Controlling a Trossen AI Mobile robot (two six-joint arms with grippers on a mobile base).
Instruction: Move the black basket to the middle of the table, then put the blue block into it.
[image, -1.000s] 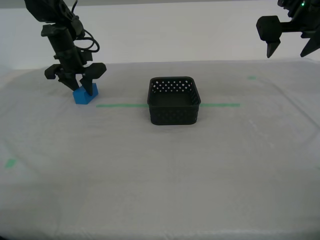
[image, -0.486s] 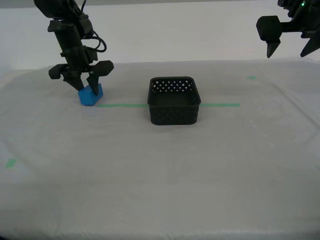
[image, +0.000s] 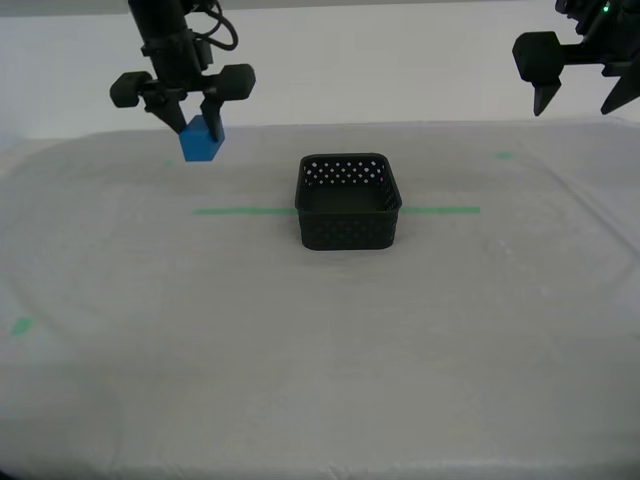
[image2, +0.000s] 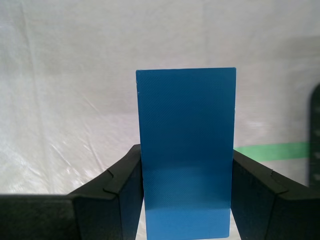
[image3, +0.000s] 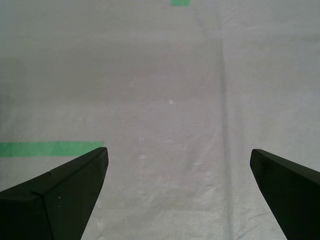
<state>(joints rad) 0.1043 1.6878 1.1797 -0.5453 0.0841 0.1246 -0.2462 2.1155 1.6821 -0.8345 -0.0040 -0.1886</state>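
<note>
The blue block (image: 201, 139) hangs in the air above the table (image: 320, 330), towards the exterior view's left and well clear of the sheeting. My second gripper (image: 194, 122) is shut on the blue block (image2: 186, 150), one finger pressed on each side. The black basket (image: 347, 201) stands upright on the green tape line (image: 245, 211) near the table's middle, to the exterior view's right of the block and lower. My first gripper (image: 580, 100) hovers high at the exterior view's top right, open, with nothing between its fingers (image3: 60, 195).
Small green tape marks lie at the back on the exterior view's right (image: 504, 155) and near the front on its left (image: 20, 326). The basket's edge (image2: 315, 145) shows dark in the second wrist view. A pale wall backs the table.
My second gripper has risen from the table with the blue block in it and moved towards the exterior view's right, nearer the basket. The first gripper and the basket have not moved.
</note>
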